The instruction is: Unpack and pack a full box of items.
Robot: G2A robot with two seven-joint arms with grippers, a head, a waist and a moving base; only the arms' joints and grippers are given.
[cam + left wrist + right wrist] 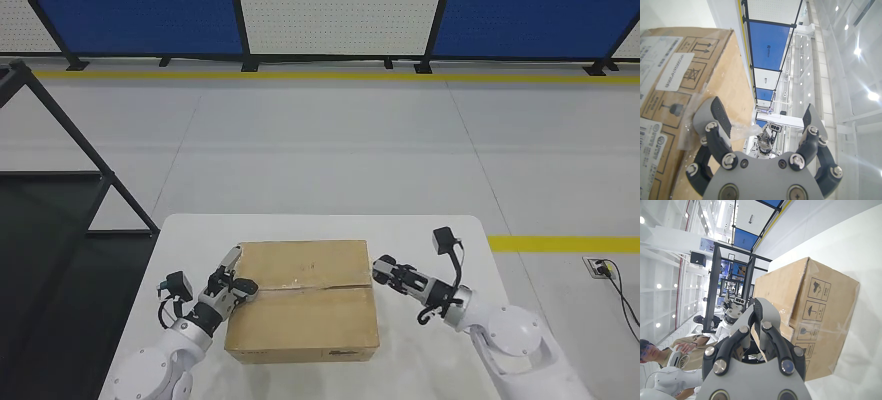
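The taped cardboard box sits on the tabletop; the left gripper has jaws open at its seam, the right gripper jaws seemingly closed opposite. Pulling the loose tape could drag the box sideways.

L arm comes up from near-left, forearm angled fwd & inward; R arm mirrors it from near-right, forearm angled inward. L gripper is spread wide: in its own wrist view, L gripper shows dark ribbed pads facing each other w/ a big gap btwn. R gripper has fingers pressed together, pads meeting, no gap. Both grippers sit at abt the same depth, well apart, tips aimed roughly at one another.
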